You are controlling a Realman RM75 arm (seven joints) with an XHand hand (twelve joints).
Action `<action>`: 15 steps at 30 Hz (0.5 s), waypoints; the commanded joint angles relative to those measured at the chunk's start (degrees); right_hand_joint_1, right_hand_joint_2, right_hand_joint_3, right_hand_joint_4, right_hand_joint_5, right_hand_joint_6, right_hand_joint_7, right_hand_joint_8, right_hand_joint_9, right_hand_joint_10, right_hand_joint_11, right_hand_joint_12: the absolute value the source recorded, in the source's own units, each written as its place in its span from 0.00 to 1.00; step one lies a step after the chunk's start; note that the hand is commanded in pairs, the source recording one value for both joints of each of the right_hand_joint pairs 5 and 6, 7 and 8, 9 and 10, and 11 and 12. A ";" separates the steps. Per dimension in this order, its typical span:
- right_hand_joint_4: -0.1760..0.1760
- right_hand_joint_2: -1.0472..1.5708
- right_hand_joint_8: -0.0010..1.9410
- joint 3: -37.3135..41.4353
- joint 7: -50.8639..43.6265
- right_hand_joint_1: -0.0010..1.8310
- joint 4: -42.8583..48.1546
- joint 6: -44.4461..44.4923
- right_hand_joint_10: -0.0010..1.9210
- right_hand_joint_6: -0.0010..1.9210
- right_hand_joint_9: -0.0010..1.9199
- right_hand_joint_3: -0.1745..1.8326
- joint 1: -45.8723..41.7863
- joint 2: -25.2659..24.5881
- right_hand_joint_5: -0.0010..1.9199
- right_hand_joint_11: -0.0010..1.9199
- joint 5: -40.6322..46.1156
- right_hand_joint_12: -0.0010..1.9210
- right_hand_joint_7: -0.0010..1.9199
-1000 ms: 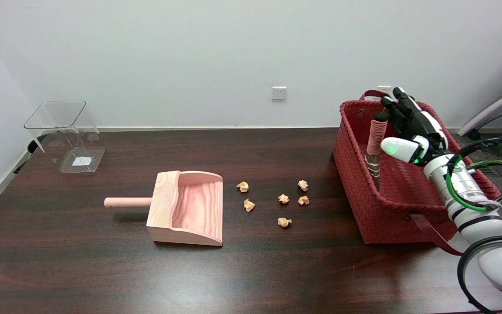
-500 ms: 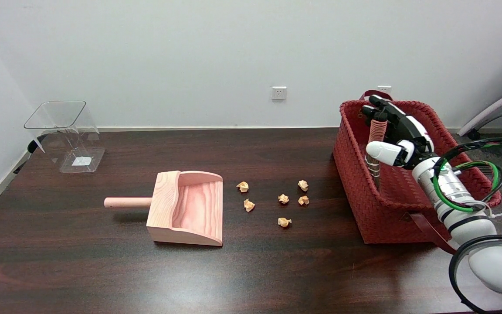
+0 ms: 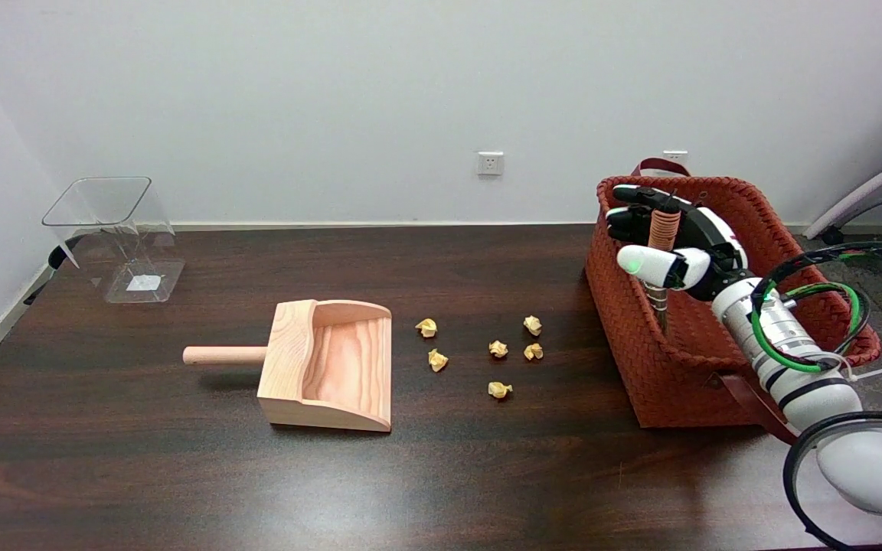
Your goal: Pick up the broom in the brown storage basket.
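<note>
We see the right hand open around the broom handle. Broom stands upright in the basket.

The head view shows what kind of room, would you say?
Probably an office or lab room set up for robot trials: a dark wooden table against a plain white wall with a power socket, and part of an office chair at the right edge.

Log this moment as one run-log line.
phase: grasping | right hand: fingers open around broom handle | broom: upright in brown storage basket, not yet lifted | firm grip: not yet
</note>
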 commanded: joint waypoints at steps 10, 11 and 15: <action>0.50 0.31 0.52 -1.25 0.20 0.68 -0.47 1.10 0.32 0.32 0.32 0.55 1.09 0.52 0.32 0.32 0.30 0.32 0.53; 0.50 0.31 0.53 -1.25 0.20 0.68 -0.47 1.28 0.32 0.32 0.32 0.55 1.09 0.52 0.32 0.32 0.30 0.32 0.54; 0.50 0.32 0.58 -1.25 0.28 0.67 -0.24 1.76 0.36 0.36 0.36 0.55 1.09 0.52 0.36 0.36 0.30 0.36 0.59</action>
